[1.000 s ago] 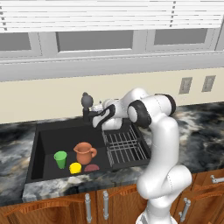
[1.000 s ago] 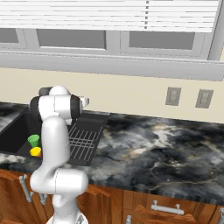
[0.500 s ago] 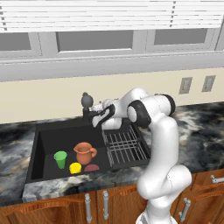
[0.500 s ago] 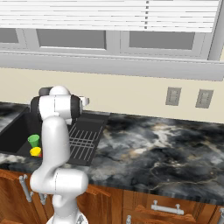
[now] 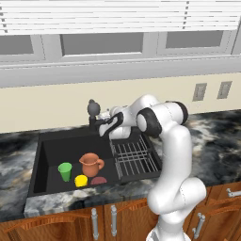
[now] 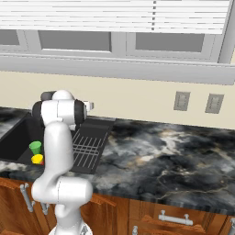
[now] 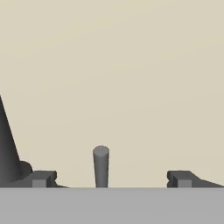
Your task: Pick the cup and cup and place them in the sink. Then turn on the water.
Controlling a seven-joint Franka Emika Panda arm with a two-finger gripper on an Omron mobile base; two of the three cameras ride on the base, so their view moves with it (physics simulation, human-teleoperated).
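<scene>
- Honestly not much has changed over the last second: my arm sits in the same pose as before, with my gripper (image 5: 104, 126) parked right up at the faucet (image 5: 92, 114) behind the sink (image 5: 49, 147).
- Jaws are spread wide, holding nothing. In the hand view a thin dark lever (image 7: 101, 166) stands between my fingertips, not touching either one.
- Both cups are down in the basin, below me and off toward the front edge: the green cup (image 5: 65, 171) upright, the yellow cup (image 5: 81, 180) just beside it. The brown jug (image 5: 91, 164) sits next to them.
- So I'd say the placing part is done and only the water is left. No stream that I can see yet.
- My guess for next: nudge or pinch that lever. Lined up well enough, but it's thin, so I could slip past it.
</scene>
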